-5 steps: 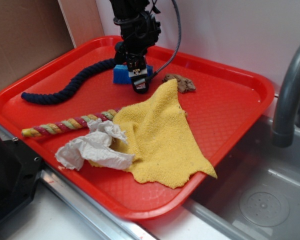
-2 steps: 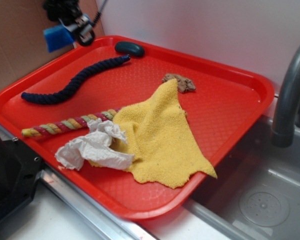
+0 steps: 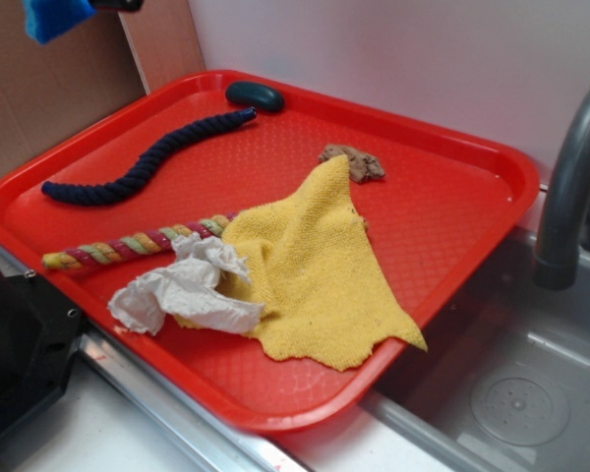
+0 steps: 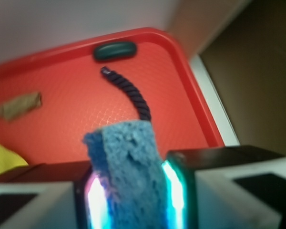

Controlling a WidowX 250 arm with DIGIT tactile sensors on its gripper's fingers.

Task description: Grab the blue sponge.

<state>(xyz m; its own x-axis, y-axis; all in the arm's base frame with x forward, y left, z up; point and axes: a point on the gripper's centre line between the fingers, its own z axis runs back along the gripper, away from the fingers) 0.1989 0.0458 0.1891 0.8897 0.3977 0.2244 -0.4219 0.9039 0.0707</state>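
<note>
Red plastic tray (image 3: 452, 211), as I read it from the exterior view. Blocked ground:
- long navy twisted rope (image 3: 143, 167), lying diagonally across the left half;
- dark teal oval lump (image 3: 255, 95), at the far rim;
- yellow terry cloth (image 3: 315, 265), spread over the centre toward the near edge;
- crumpled white paper (image 3: 182, 292) and striped multicolour rope (image 3: 128, 246), at its left;
- small brown scrap (image 3: 354, 162), beyond the cloth.

Open lanes: bare tray floor on the right side and between navy rope and cloth. Grey curved faucet (image 3: 570, 187) stands off the right rim.
</note>
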